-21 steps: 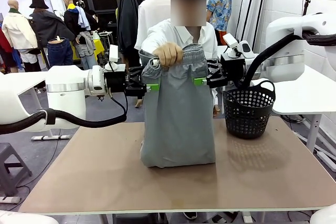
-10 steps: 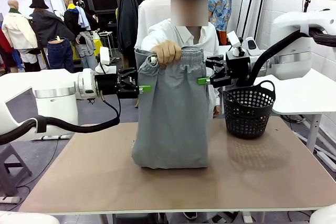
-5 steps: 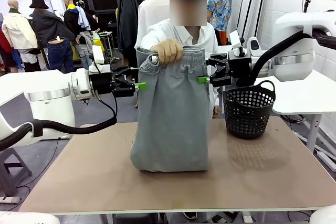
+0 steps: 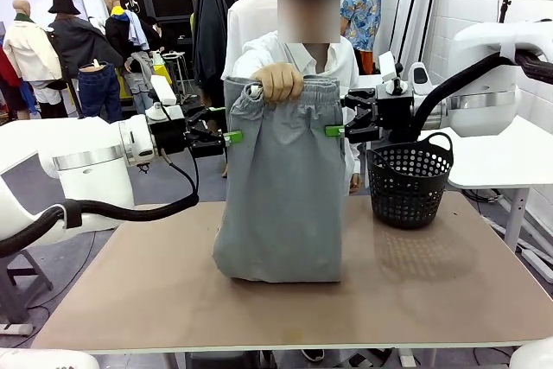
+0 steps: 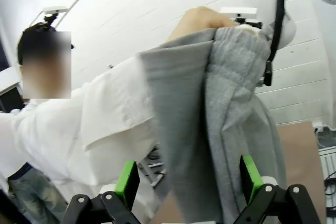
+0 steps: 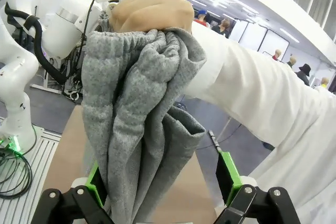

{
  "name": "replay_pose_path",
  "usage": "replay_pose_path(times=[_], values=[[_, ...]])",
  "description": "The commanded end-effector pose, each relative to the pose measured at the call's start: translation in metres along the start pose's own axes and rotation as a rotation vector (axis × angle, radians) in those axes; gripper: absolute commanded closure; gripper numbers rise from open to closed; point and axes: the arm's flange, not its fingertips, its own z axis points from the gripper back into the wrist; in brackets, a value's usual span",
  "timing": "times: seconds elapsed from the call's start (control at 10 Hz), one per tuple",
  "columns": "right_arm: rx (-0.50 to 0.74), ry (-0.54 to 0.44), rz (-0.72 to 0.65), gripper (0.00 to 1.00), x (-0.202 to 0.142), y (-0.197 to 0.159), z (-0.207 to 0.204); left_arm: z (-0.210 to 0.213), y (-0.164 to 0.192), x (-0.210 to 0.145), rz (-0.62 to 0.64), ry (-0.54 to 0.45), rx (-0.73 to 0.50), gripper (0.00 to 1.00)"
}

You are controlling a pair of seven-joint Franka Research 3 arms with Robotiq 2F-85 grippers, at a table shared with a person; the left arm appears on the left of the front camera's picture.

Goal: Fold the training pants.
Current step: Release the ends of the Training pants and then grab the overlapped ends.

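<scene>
- The table [image 4: 432,300] is brown and runs across the near half of the front view.
- The pants [image 4: 281,187] hang upright over the middle of the table. Their gathered waistband is up at the far side and their lower end hangs smooth and flat.
- A person [image 4: 333,62] in a white shirt stands at the far side, behind the pants.
- The basket [image 4: 408,181] is black and stands on the table to the right of the pants, near them but apart.
- The left tool [image 4: 232,136] points right at the pants' upper left edge, just below the waistband. It is spread wide, and in its wrist view grey cloth hangs between the green pads without being pinched.
- The right tool [image 4: 333,131] points left at the pants' upper right edge, level with the left one. It is also spread wide, and in its wrist view the cloth lies between its fingers, close to one pad.
- The person's hand [image 4: 276,82] grips the bunched waistband from above and holds the pants up.
</scene>
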Motion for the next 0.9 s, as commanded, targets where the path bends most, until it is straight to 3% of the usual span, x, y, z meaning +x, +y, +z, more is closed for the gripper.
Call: replay_pose_path(times=[0.0,0.3,0.6,0.8], values=[[-0.054,-0.017,0.015,0.0,-0.004,0.006,-0.005,0.002,-0.009,-0.002,-0.075,-0.015,0.104,0.0],[-0.075,-0.008,0.014,0.0,-0.006,0.005,-0.006,0.0,-0.007,-0.001,-0.087,-0.016,0.091,0.0],[-0.125,0.005,0.03,0.0,-0.007,0.006,-0.004,-0.009,-0.005,-0.003,-0.036,-0.078,-0.109,0.0],[-0.195,0.033,0.055,0.0,-0.007,0.005,-0.003,-0.012,0.0,0.0,-0.034,-0.079,-0.123,0.0]])
